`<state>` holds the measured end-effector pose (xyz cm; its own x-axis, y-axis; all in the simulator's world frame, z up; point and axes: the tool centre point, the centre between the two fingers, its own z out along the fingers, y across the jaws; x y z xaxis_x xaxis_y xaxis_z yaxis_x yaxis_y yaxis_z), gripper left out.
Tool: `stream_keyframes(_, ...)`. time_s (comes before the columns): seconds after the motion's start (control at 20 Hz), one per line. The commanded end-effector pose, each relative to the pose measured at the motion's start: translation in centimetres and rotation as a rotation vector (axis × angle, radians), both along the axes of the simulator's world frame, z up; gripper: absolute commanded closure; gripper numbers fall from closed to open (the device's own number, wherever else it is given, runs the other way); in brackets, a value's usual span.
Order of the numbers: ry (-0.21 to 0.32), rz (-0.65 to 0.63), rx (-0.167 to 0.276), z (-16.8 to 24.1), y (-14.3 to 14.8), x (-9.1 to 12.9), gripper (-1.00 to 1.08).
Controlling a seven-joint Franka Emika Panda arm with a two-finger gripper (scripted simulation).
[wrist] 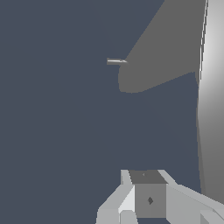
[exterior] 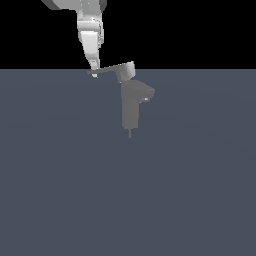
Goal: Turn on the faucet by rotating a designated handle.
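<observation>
Nearest, the bare floor (exterior: 60, 200) lay before the faucet (exterior: 131, 107), which stood upright near the middle of the exterior view, its spout angled toward three o'clock. Atop it, the handle (exterior: 107, 70) reached toward nine o'clock from its hub. Farther back, the gripper (exterior: 94, 73) met the blade's free tip; whether its fingers were apart or together could not be told. The lever looked stiff, thin and smooth; pushing sideways at that far tip would likely give the most leverage.

no readable text, labels or numbers
</observation>
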<state>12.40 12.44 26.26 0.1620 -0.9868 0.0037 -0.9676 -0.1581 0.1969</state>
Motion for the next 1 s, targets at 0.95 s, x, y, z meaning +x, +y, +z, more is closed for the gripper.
stream_keyframes(0.95,-0.001,0.0,0.0,0.9,-0.5,-4.2,1.08)
